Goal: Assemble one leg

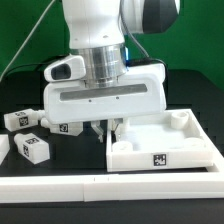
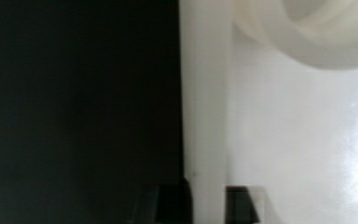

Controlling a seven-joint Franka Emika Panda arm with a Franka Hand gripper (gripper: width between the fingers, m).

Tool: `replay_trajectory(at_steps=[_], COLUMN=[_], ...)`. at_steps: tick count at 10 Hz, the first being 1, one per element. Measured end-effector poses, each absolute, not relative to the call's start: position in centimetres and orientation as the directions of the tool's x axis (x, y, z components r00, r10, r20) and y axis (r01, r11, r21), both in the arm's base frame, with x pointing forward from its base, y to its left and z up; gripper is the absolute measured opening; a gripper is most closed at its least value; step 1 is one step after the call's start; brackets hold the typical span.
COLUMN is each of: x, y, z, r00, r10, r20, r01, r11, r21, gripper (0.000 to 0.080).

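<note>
On the black counter (image 1: 60, 168), a leg (image 1: 33, 148) lies tag-up, apart from the end effector (image 1: 104, 128), to the exterior view's left. Another leg (image 1: 20, 120) lies behind it. The end effector hangs low at the tray's (image 1: 130, 155) left wall. Its fingertips (image 2: 172, 205) show a gap, but I cannot tell whether they pinch the tray's wall.

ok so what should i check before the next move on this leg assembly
1. Gripper open or shut: cannot tell.
2. Anything between the fingertips: yes, the wall of the tray-like part.
3. Clearance from the tray-like part: none, the gripper sits low astride its left wall.
4. Front leg lying free on the table: ok.
5. Rear leg apart from the front leg: ok.
</note>
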State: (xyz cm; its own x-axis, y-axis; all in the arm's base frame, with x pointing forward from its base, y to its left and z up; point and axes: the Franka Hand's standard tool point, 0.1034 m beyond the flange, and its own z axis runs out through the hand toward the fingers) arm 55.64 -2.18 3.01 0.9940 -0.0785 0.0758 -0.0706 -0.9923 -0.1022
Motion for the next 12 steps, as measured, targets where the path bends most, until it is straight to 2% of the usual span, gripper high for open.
replay_trajectory(at_steps=[2, 4, 7, 12], x=[55.7, 57.3, 57.7, 58.3], y=[-2.7, -3.8, -2.2, -2.2], z=[2.6, 1.8, 1.0, 0.9], r00=[0.995, 0.996, 0.996, 0.991], r10=[-0.072, -0.08, -0.07, -0.062], r20=[0.065, 0.046, 0.057, 0.116], r01=[-0.065, -0.075, -0.064, -0.052], r11=[-0.993, -0.992, -0.993, -0.995], r21=[-0.102, -0.106, -0.104, -0.086], gripper=[0.0051, 0.0051, 0.0051, 0.0051])
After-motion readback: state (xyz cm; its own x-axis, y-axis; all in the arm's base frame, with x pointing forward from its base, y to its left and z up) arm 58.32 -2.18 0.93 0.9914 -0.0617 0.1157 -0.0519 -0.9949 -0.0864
